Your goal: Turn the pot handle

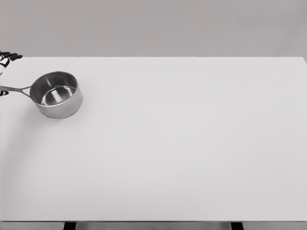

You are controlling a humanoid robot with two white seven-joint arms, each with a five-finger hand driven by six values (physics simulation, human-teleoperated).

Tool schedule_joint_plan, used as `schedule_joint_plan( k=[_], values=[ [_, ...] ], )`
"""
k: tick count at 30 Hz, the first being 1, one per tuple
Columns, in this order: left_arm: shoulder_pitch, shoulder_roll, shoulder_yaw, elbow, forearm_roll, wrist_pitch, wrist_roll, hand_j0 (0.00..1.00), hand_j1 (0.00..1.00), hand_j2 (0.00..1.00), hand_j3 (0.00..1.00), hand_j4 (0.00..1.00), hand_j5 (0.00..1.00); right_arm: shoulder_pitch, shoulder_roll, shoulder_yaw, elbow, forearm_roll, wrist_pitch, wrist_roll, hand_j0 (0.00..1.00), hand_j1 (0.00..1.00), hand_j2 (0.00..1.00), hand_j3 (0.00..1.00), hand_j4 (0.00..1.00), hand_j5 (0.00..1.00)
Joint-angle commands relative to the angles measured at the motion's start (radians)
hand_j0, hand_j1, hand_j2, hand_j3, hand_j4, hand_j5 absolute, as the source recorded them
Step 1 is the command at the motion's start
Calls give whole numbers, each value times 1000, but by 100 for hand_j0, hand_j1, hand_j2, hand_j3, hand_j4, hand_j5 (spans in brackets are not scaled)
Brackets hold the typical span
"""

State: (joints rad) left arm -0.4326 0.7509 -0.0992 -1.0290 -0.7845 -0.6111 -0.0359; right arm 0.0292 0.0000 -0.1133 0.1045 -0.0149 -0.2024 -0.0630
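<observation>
Counted on view: 1 steel pot (56, 94) w/ 1 long handle (16, 89) pointing left, sitting on 1 white table (182, 153). Also 1 hand (5, 59) partly in frame at the left edge, only a few dark fingertips showing, so finger count can't be told. Below the table's front edge, 2 dark legs (70, 225).

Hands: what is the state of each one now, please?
Left hand: only a sliver shows at the left edge, near the pot handle; open or closed cannot be told.
Right hand: not in view.
</observation>
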Motion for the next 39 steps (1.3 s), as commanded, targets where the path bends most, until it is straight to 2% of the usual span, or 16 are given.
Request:
schedule_joint_plan(
  k=[1,6,10,13,15,18,19,20,22,24,26,30,33,34,36,39],
  values=[
    [0,-1,-1,0,5,0,1,100,100,100,100,100,100,2,0,1,0,0,0,0,100,100,100,100,100,100],
    [-12,-10,-14,1,5,0,1,100,100,100,100,100,100,2,0,0,0,0,0,0,100,100,100,100,100,100],
    [-3,25,-13,-5,16,0,2,100,100,100,100,100,100,2,0,0,0,0,0,0,100,100,100,100,100,100],
    [5,64,-4,-52,43,0,4,100,100,100,100,100,100,2,0,0,0,0,0,0,100,100,100,100,100,100],
    [74,122,-2,-141,149,0,2,100,100,100,100,100,100,0,0,0,0,0,0,0,100,100,100,100,100,100],
    [205,243,3,-379,332,0,-1,100,100,100,100,100,100,2,0,0,0,0,0,0,100,100,100,100,100,100],
    [221,249,3,-422,340,0,-1,100,100,100,100,100,100,2,0,0,0,0,0,0,100,100,100,100,100,100],
    [244,251,3,-514,341,0,-1,100,100,100,100,100,100,2,0,0,0,0,0,0,100,100,100,100,100,100],
    [247,248,4,-572,344,0,-6,100,100,100,100,100,100,2,0,0,0,0,0,0,100,100,100,100,100,100],
    [247,235,-10,-603,361,0,-21,100,100,100,100,100,100,2,0,0,0,0,0,0,100,100,100,100,100,100],
    [258,232,-22,-603,425,0,-41,100,100,100,100,100,100,2,0,0,0,0,0,0,100,100,100,100,100,100],
    [236,76,-11,-595,366,0,-122,100,100,100,100,100,100,2,0,0,0,0,0,0,100,100,100,100,100,100],
    [239,42,-25,-611,337,0,-286,100,100,100,100,100,100,2,0,0,0,0,0,0,100,100,100,100,100,100],
    [244,16,-33,-623,337,0,-291,100,100,100,100,100,100,2,0,1,0,0,0,0,100,100,100,100,100,100],
    [241,-44,-88,-657,335,0,-292,100,100,100,100,100,100,2,0,0,0,0,0,0,100,100,100,100,100,100],
    [241,-71,-157,-692,330,0,-299,100,100,100,100,100,100,2,0,0,0,0,0,0,100,100,100,100,100,100]
  ],
)
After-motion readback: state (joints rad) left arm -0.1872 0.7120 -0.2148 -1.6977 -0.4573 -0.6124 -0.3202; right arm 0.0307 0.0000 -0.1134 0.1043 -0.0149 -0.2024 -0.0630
